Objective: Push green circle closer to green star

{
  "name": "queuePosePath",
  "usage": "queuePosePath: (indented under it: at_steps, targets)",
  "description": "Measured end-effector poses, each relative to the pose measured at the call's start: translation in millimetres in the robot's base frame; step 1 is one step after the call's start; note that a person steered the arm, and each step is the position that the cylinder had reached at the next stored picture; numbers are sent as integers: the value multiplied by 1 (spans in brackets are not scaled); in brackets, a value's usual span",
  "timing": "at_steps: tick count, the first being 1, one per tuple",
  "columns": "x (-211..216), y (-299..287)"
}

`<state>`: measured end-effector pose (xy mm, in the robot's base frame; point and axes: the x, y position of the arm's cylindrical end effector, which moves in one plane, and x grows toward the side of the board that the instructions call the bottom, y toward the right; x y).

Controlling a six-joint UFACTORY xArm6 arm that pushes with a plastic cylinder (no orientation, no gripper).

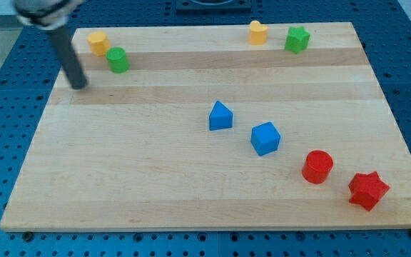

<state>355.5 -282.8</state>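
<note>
The green circle sits near the board's top left corner, just below and right of a yellow block. The green star sits near the top right, beside a yellow heart. My tip rests on the board to the lower left of the green circle, a short gap away and not touching it. The rod rises from the tip toward the view's top left.
A blue block with a peaked top and a blue cube lie mid-board. A red cylinder and a red star lie at the lower right. The wooden board sits on a blue perforated table.
</note>
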Motion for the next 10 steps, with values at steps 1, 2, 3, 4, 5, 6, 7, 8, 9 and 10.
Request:
queuePosePath:
  at_steps: [1,2,3,4,5,6,7,8,9,10]
  targets:
    - [-16,-21]
    - [-19,22]
    - [-30,61]
    - [-53,62]
    - [-60,59]
    - [-62,59]
    - [-66,59]
    - [-66,76]
    - [-64,106]
    - [-64,141]
